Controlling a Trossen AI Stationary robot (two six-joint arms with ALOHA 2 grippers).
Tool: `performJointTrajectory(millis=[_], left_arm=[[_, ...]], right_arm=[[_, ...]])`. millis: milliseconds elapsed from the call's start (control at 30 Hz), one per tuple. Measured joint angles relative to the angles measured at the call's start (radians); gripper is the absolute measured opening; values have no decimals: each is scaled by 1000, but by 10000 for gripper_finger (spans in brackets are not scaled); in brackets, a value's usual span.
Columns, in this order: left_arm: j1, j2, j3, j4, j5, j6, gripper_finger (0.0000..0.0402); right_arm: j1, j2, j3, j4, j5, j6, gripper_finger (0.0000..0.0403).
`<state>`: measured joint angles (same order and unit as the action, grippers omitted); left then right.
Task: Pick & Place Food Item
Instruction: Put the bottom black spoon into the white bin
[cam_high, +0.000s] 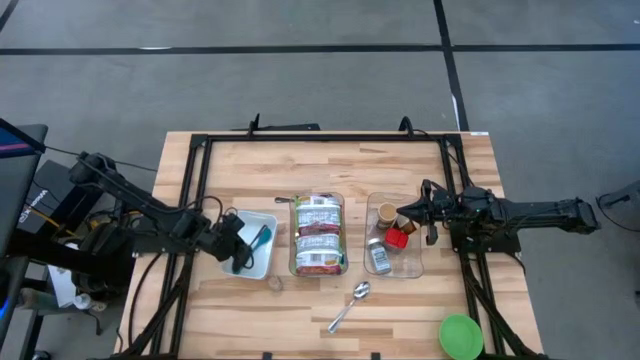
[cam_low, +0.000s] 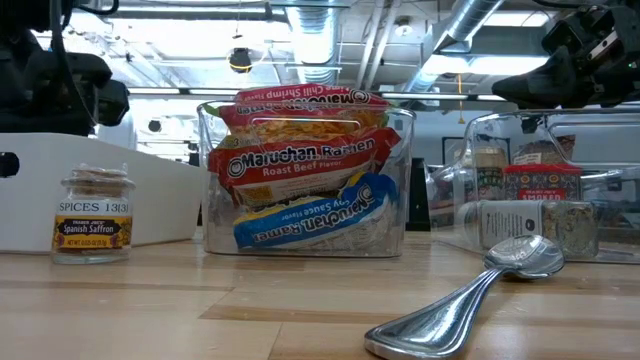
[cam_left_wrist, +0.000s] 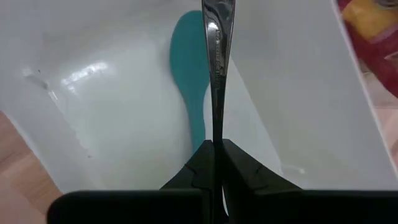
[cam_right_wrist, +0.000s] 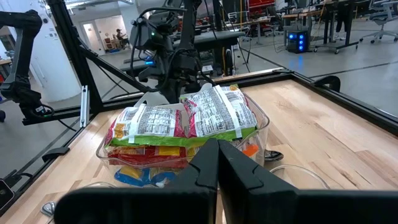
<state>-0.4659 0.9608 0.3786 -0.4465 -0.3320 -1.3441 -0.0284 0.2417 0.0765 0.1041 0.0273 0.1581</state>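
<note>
dark metal left pincer (cam_left_wrist: 213, 163) reaches low over the white bin (cam_high: 262, 262) by the bench's (cam_high: 250, 320) left edge, clamped on a steel utensil handle (cam_left_wrist: 215, 56); a teal spoon (cam_left_wrist: 193, 81) lies inside the bin. right pincer (cam_high: 404, 212), fingers together and empty, hovers over the clear tray (cam_high: 408, 265) of spice jars (cam_high: 378, 256). mid-bench, the clear tub (cam_high: 318, 236) holds ramen packs (cam_low: 305, 162). a metal spoon (cam_high: 349, 306) and green lid (cam_high: 460, 336) lie near the front edge, a saffron jar (cam_low: 93, 214) too.
</note>
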Motion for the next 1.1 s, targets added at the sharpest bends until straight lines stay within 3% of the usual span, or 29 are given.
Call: performJointTrajectory(millis=[833, 1100], left_arm=[[10, 69, 0, 47, 39, 0, 19], [10, 69, 0, 47, 43, 0, 43]], right_arm=[[0, 0, 0, 0, 0, 0, 1], [0, 0, 0, 0, 0, 0, 1]])
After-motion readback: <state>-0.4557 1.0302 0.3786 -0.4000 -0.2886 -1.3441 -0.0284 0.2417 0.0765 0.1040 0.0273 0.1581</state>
